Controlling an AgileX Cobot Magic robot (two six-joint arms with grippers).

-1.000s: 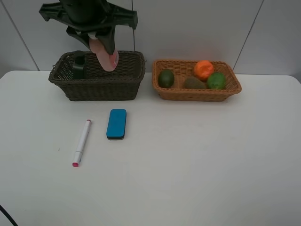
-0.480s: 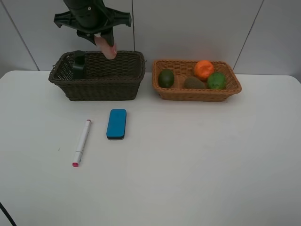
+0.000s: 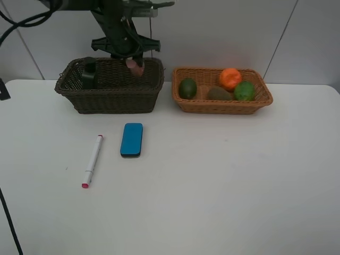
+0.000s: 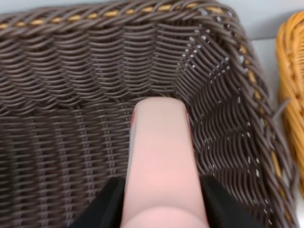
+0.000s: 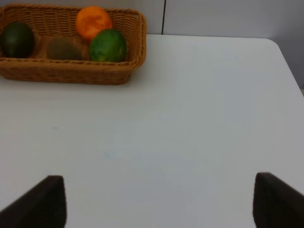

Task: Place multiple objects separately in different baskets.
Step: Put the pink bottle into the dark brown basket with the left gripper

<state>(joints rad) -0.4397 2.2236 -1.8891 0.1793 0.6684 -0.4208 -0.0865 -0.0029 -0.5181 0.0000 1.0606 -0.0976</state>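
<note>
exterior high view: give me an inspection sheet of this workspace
surface: white table; white marker and blue eraser lie on it
job's things: pink bottle held at mouth of dark basket, green pump bottle in same basket; orange, kiwi, dark green fruit, light green fruit in tan basket
clutter: nothing seen
pincers: left pincer shut on pink bottle; right pincer open, holding nothing
cables: black cable at left edge
surroundings: grey panelled wall

A plain white counter (image 3: 223,186) fills most of the view, matte and smooth. Behind it rises a pale grey wall (image 3: 212,32) of flat panels, split by thin dark seams (image 3: 280,38), one slanting.
</note>
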